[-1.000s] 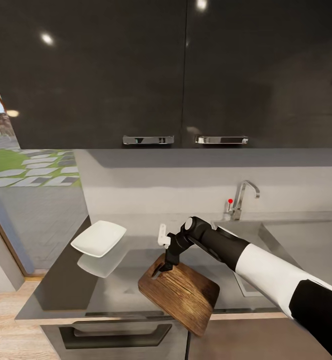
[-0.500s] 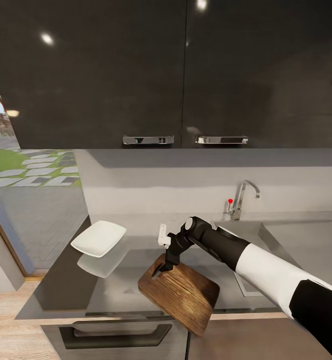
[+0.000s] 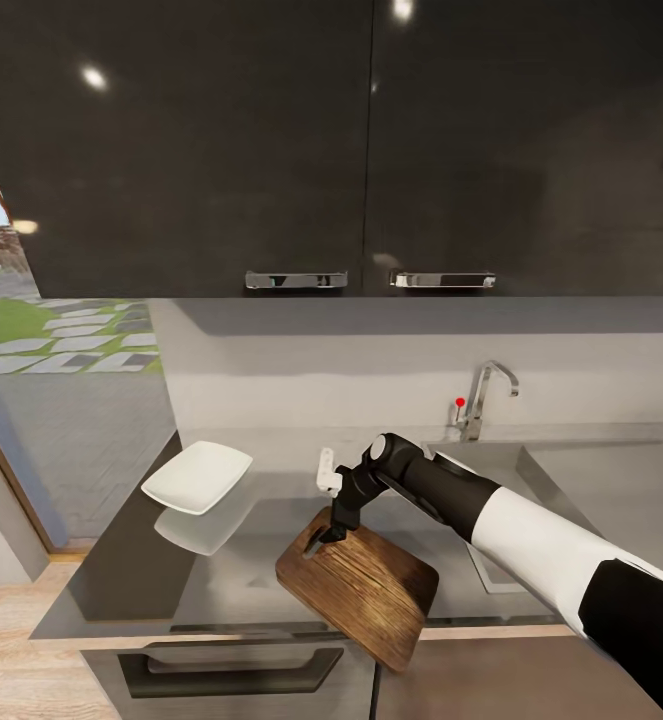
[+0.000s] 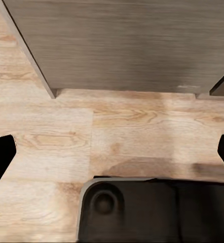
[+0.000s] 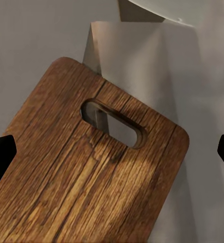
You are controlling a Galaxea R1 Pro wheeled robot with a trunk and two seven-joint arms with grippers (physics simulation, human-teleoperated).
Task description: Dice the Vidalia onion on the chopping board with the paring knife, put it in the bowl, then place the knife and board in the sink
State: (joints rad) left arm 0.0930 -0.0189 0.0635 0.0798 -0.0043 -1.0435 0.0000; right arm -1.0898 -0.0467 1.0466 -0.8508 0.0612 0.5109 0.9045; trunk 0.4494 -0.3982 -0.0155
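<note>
Right now the right gripper (image 3: 323, 535) hangs over the handle-slot end of the chopping board (image 3: 361, 590), fingers spread wide with nothing between them; in the right wrist view the fingertips (image 5: 1, 152) sit far apart at the frame edges with the board's slot (image 5: 114, 123) centred between them.

Left to right from the gripper: the bowl (image 3: 197, 476) sits well off to its left on the countertop (image 3: 121, 570), apart from the board. The paring knife (image 3: 323, 470) can't be made out. The sink (image 3: 491, 470) is off to its right, tap (image 3: 486, 395) behind it; the onion can't be made out.

Step looks like grabbing the board, or lining up on it. To do it well: come down at the slot end, close on the edge square, and lift level, since the board overhangs the counter front and could tip off.

In the way: nothing that shows.

Left gripper (image 4: 112, 152) points at the wood floor (image 4: 127, 131), fingers parted, empty.
</note>
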